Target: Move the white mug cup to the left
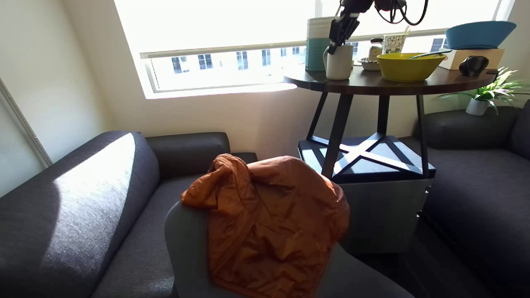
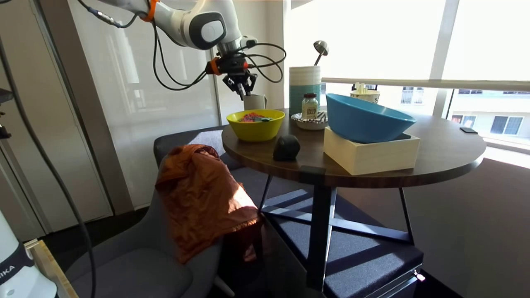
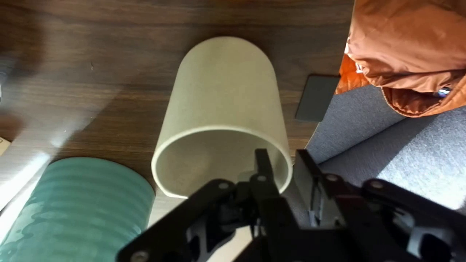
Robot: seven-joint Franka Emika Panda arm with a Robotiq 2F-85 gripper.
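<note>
Tool (image 3: 281, 152) astride rim of smooth cylindrical mug (image 3: 222, 102).

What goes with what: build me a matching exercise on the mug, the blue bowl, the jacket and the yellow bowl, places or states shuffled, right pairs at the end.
Things
1. mug
2. blue bowl
3. jacket
4. yellow bowl

Places or states
A. holding red bits
B. draped over the chair
C. nearest the end effector
D. tilted on the box

Pairs: 1-C; 2-D; 3-B; 4-A
</note>
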